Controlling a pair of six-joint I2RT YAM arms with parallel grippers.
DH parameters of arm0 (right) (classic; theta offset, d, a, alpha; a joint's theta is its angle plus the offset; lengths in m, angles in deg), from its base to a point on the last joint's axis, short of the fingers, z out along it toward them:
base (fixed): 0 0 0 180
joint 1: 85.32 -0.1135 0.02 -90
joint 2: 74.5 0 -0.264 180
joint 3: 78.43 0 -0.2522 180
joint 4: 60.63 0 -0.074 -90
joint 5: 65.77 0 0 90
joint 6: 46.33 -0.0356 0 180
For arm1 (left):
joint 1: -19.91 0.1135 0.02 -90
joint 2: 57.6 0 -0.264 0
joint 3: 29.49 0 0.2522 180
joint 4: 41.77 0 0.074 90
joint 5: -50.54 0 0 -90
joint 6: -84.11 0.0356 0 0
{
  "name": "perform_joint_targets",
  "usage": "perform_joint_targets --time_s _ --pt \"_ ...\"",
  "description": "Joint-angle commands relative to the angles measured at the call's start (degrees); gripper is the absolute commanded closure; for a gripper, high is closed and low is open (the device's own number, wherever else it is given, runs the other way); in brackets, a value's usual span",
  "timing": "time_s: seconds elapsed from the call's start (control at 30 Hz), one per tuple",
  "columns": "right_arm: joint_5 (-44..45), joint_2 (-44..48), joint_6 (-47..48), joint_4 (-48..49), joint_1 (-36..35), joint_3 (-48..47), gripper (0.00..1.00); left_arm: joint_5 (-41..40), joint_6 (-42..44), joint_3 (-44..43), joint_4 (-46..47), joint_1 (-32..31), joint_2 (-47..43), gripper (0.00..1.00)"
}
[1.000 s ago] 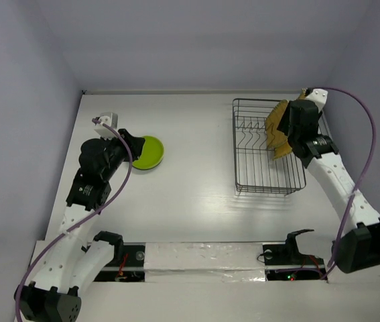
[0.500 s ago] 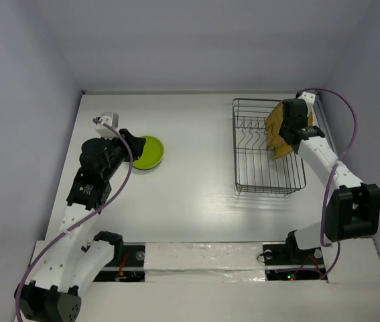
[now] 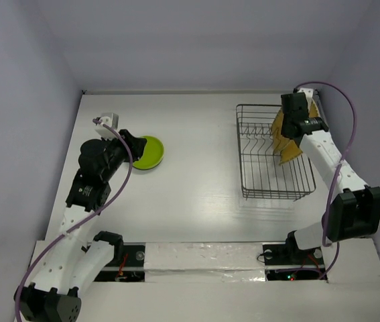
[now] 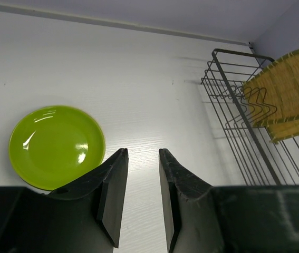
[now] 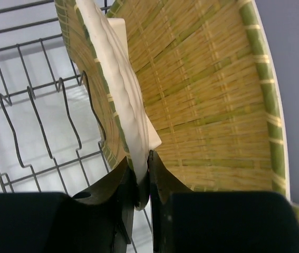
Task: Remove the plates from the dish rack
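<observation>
Right end effector (image 5: 141, 178): clenched on the lower rim of a tan plate (image 5: 118, 89), one finger on each face, rim pinched tight between the pads. In the right wrist view this plate stands on edge, white back to the right, only a thin strip of woven face visible on its left side. Second tan plate (image 5: 207, 95) stands just behind it, woven face and green-banded rim fully visible, the two close together at the bottom and leaning apart toward the top; cannot tell whether they touch. Both plates are in the rack (image 3: 270, 181), at its far right end in the top view, tilted, not flat. Upright prongs (image 5: 33, 113) to the left of the plates hold nothing. Rack sits on the counter (image 3: 196, 127), right half, near the right wall. Left end effector (image 4: 141, 184): released, fingers a narrow gap apart, nothing between them, bare counter visible through the gap. Green plate (image 4: 57, 145) lies flat on the left half of the counter, just beside the left finger, well apart from the rack
</observation>
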Motion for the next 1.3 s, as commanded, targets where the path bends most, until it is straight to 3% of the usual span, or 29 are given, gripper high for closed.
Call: perform_joint_targets --time_s 0.0,0.23,0.5,0.73,1.0,1.27 --pt "6.9 4.3 2.9 3.0 -1.4 -9.8 1.0 1.0 -0.1 0.6 2.5 0.4 -1.4 0.73" --pt "7.7 8.3 4.3 -0.4 -3.7 -15.8 1.0 1.3 -0.2 0.6 2.5 0.4 -1.5 0.73" --pt "-3.3 13.3 1.9 3.3 -3.7 -13.7 1.0 0.2 -0.1 0.7 2.5 0.4 -1.5 0.72" --pt "-31.0 18.5 -7.4 17.9 -8.2 -1.5 1.0 -0.3 0.0 0.5 2.5 0.9 -1.3 0.72" --pt "-37.5 8.2 -11.9 25.9 -19.0 4.4 1.0 -0.8 0.1 0.5 2.4 0.9 -1.3 0.72" --pt "-43.8 -0.3 -12.3 29.0 -24.1 9.1 1.0 -0.4 0.1 0.5 2.5 0.9 -1.0 0.72"
